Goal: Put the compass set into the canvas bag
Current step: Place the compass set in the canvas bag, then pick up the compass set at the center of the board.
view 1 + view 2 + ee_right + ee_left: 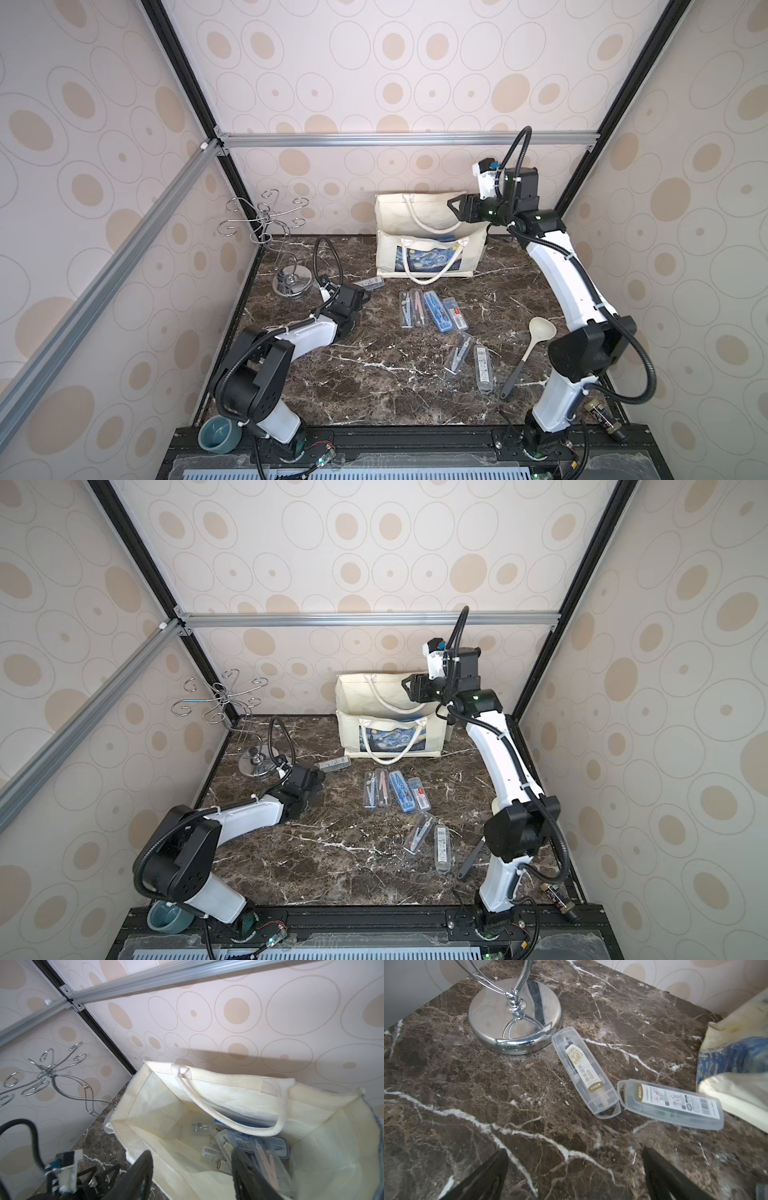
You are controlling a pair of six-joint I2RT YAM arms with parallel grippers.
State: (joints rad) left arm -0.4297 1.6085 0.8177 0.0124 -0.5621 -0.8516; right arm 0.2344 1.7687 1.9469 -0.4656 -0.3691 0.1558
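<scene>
The canvas bag [390, 257] [351, 733] stands open at the back of the marble table, starry print facing forward. My right gripper [454, 208] [192, 1153] hovers open over the bag's mouth [228, 1086], nothing between its fingers. Several compass sets in clear cases [259, 1147] lie inside the bag. More cased compass sets lie in a row mid-table [430, 309], and two nearer the front [459, 353]. My left gripper [365, 296] [575, 1153] is open and low over the table, just short of two cases [585, 1072] [672, 1103].
A chrome hook stand [286, 266] [515, 1016] rises at the back left beside the left gripper's cases. A cream ladle with a dark handle [530, 349] lies at the right by my right arm. A grey-blue bowl [218, 434] sits at the front left corner.
</scene>
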